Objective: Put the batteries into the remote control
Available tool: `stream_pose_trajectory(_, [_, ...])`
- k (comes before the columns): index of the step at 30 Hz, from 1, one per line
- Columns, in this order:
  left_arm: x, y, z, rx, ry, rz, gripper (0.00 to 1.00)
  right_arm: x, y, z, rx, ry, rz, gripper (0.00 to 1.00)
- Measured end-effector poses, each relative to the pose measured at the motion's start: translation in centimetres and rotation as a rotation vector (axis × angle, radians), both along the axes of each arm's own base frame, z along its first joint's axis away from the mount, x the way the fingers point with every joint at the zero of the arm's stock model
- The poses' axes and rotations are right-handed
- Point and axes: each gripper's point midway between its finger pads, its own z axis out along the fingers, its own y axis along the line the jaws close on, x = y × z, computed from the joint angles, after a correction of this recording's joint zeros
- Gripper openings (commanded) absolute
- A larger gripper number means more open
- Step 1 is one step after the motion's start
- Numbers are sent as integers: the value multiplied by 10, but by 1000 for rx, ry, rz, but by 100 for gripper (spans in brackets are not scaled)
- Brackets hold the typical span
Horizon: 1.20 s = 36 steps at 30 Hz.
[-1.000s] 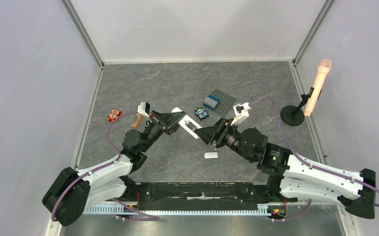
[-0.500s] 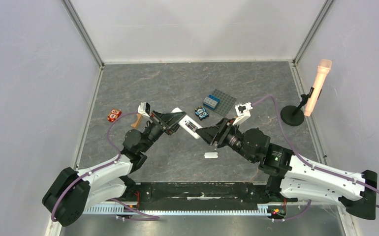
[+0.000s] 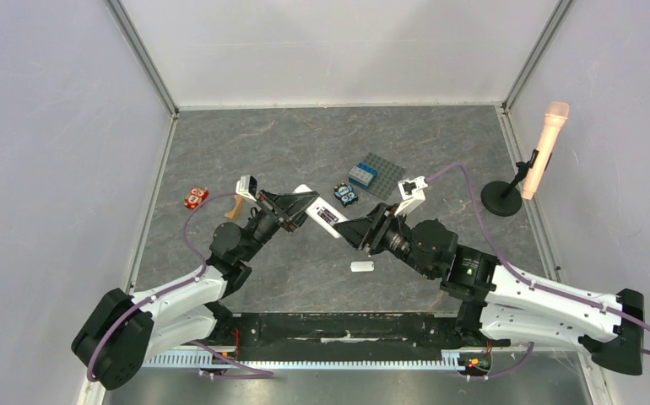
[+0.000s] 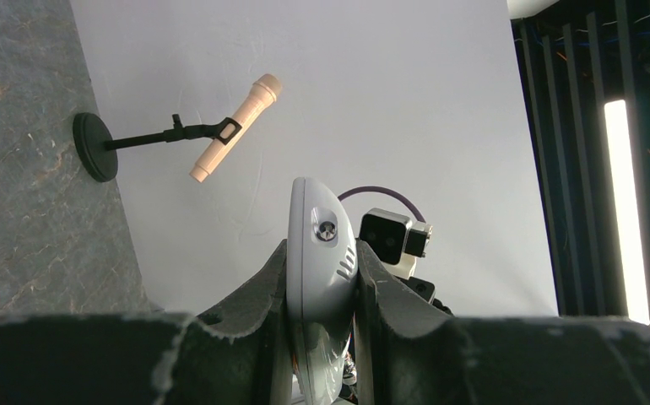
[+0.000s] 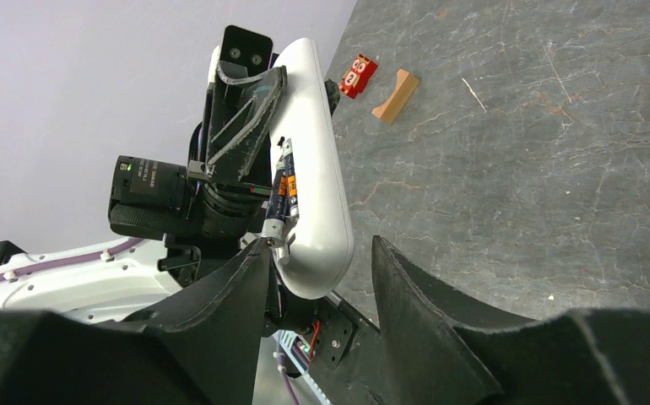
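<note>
My left gripper (image 3: 301, 207) is shut on the white remote control (image 3: 322, 216) and holds it above the table, tilted. In the left wrist view the remote (image 4: 317, 211) stands edge-on, pinched between the fingers of that gripper (image 4: 322, 261). In the right wrist view the remote (image 5: 317, 160) shows its open back. Two dark batteries (image 5: 281, 196) with silvery ends lie side by side in the compartment. My right gripper (image 5: 322, 245) is open, its jaws on either side of the remote's near end. Its left finger (image 5: 246, 278) touches the lower battery's silvery end. In the top view the right gripper (image 3: 354, 231) meets the remote's tip.
A small white cover piece (image 3: 362, 267) lies on the table below the grippers. An orange-brown block (image 3: 235, 207) and a red piece (image 3: 195, 197) lie to the left. A grey baseplate (image 3: 382, 181) and a small blue item (image 3: 346, 195) lie behind. A microphone on a stand (image 3: 541, 156) stands at the right.
The right gripper drew back a little to the right half a second ago and has moved in again to the remote's end. The left arm and remote have held still.
</note>
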Motion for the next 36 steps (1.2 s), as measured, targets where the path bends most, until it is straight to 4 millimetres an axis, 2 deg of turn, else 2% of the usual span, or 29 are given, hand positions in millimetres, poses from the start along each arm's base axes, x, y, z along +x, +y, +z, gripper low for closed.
stream_pose_trajectory(21, [2,0,-5,12,15,2,2,4,7,-6,-19,9,-5,46])
stream_pose_trajectory(36, [-1,6,2,5,-14,17,2,7,14,-2,-17,49,3,30])
